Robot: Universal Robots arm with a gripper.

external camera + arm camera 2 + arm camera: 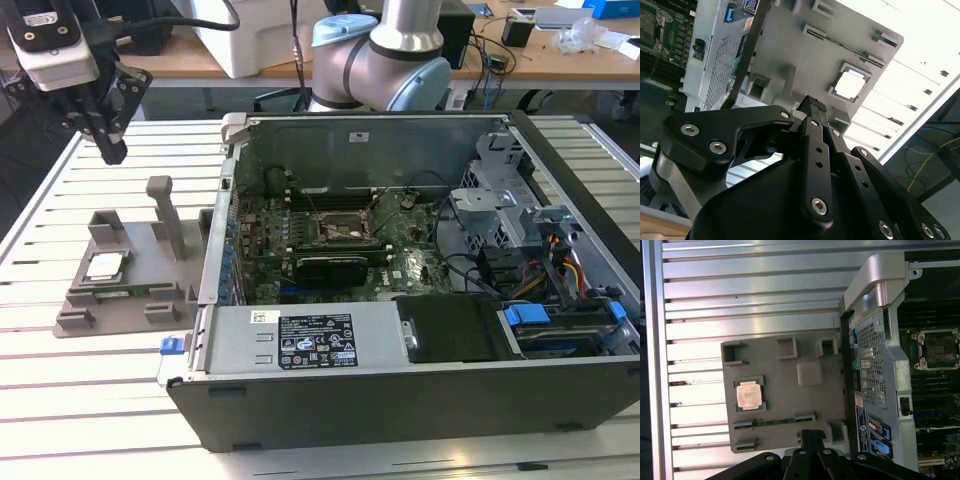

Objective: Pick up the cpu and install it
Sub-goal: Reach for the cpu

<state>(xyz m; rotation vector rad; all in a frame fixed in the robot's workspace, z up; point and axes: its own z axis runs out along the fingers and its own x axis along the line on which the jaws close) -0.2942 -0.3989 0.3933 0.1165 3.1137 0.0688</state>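
- Cpu (105,266) lies in a grey holder (135,292) near the slatted metal table's (90,420) edge, on the exterior view's left.
- Gripper (112,148) hovers above, jaws clenched, empty.
- Cluttered desks (545,60) behind.

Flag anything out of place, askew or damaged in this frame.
Nothing stands out. The cpu lies flat and square in its recess on the grey holder, the socket in the open case looks empty, and the gripper hangs above the holder.

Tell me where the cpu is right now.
The cpu sits in the grey holder block, on the exterior view's left, beside the open computer case.
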